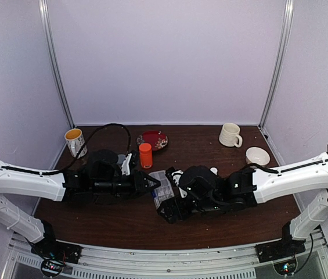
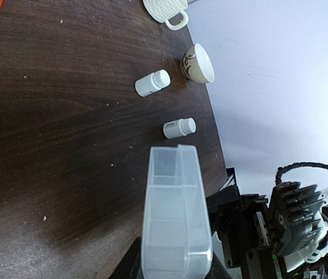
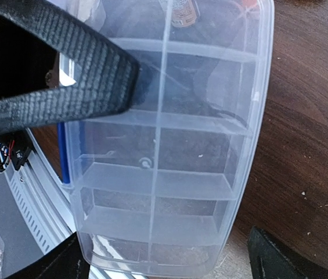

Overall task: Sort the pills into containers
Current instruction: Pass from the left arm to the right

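We see that the box (image 3: 169,174) is clear plastic, smooth and a bit cloudy; the table (image 2: 65,145) is dark wood with fine lines in it and a soft shine; a small bottle (image 2: 152,83) and a second bottle (image 2: 179,127) look like smooth white plastic; the bowl (image 2: 198,64) and the mug (image 1: 230,135) look shiny, like glazed clay; the right gripper (image 3: 194,160) has a black finger (image 3: 65,93) covered in tiny ridges, rough and matt; the arm shells (image 1: 24,180) look like smooth white plastic.

At middle of table (image 1: 123,228), organiser box (image 1: 162,187), capped bottle (image 1: 146,155) just behind it, plate (image 1: 153,140) behind that, mug (image 1: 75,142) back left, second mug (image 1: 230,135) back right, bowl (image 1: 258,156) nearer, right of it.
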